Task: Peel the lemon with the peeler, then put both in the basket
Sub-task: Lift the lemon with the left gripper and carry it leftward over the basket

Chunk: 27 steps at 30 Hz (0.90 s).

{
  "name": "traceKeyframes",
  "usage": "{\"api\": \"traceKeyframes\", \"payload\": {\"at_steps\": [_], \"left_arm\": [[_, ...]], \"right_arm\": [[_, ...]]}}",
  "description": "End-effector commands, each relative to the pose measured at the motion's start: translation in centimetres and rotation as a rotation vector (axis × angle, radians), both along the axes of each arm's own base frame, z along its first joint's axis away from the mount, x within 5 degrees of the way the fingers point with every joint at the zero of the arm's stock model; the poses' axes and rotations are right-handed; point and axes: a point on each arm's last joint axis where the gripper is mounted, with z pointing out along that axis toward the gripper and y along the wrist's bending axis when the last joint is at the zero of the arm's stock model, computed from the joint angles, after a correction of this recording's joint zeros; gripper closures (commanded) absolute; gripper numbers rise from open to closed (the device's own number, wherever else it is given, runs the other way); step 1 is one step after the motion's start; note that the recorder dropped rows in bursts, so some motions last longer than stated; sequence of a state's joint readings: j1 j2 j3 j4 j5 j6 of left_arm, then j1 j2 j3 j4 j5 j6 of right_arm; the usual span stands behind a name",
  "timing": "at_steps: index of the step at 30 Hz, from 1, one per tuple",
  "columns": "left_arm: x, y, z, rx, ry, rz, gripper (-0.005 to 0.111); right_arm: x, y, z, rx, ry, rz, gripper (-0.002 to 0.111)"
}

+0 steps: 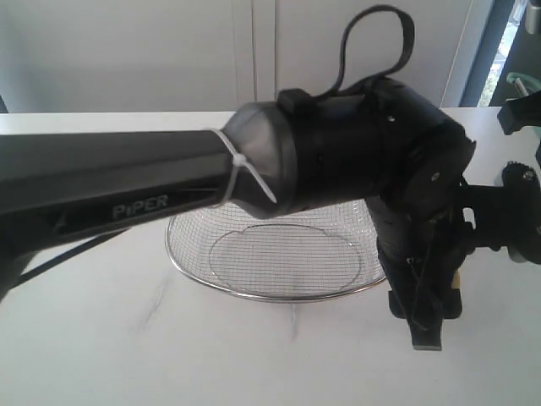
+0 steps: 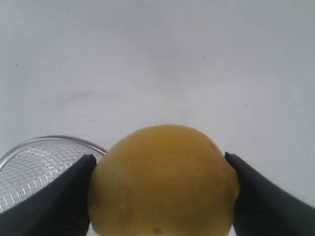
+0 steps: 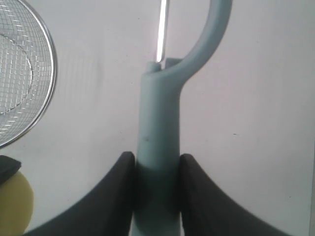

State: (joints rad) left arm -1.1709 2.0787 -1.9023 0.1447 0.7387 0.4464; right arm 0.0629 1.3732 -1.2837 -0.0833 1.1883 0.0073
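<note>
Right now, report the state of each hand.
Left hand: closed on the lemon.
Right hand: closed on the peeler, gripping its handle.

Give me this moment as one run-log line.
left fingers: closed on lemon | right fingers: closed on peeler handle | blade: off the lemon | basket: nothing seen inside
</note>
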Motion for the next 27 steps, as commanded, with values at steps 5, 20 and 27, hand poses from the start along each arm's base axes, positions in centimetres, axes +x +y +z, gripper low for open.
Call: {"api": "traceKeyframes", "payload": {"at_steps": [5,20,27], "left_arm": [[0.9,4.1,3.8,0.081,0.056,0.068,0.107],[3.6,13.8,8.4,-0.057,0.311,0.087,0.107],[3.0,18.9,7.9,-0.118,0.314,0.198,0.107]], "right_arm": [[0.0,-0.2,0.1,-0.003,-0.021,-0.008,0.108],[0.0,-0.2,0.1,-0.001,-0.028,0.003,0.108],[0.4,0.4,0.3,0.070,-0.071,0.004,0.108]]}}
